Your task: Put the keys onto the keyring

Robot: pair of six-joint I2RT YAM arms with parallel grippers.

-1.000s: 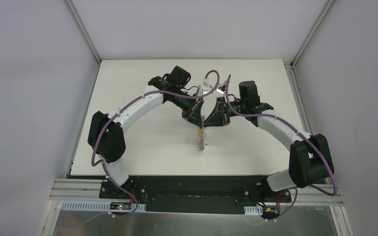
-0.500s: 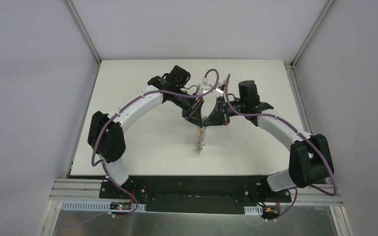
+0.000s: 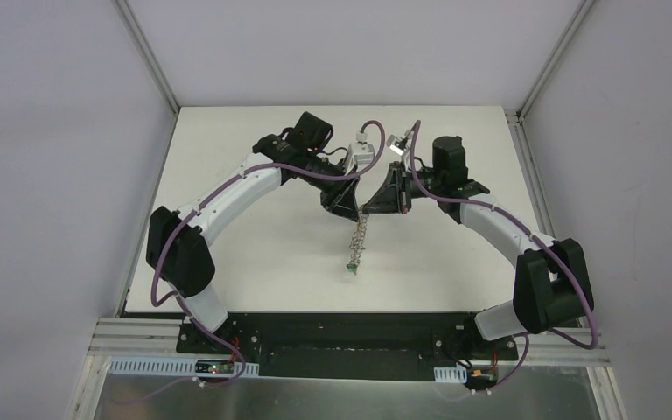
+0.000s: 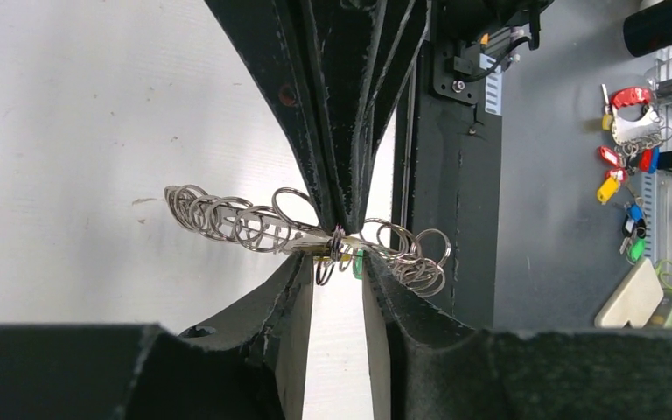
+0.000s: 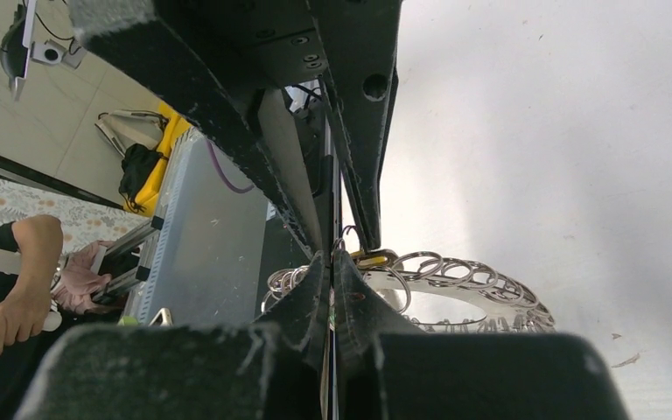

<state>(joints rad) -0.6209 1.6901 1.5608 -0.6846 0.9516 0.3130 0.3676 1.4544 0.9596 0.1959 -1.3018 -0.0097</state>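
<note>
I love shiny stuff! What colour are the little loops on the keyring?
Shiny silver. The loops show best in the left wrist view.

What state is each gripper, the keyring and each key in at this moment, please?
keyring, held up on edge by its rim.
right gripper, shut on the keyring.
left gripper, open, straddling the keyring.
green key, at the keyring's low end; cannot tell whether it is threaded on.
yellow-gold key, right at the pinch; cannot tell whether it is threaded on.
</note>
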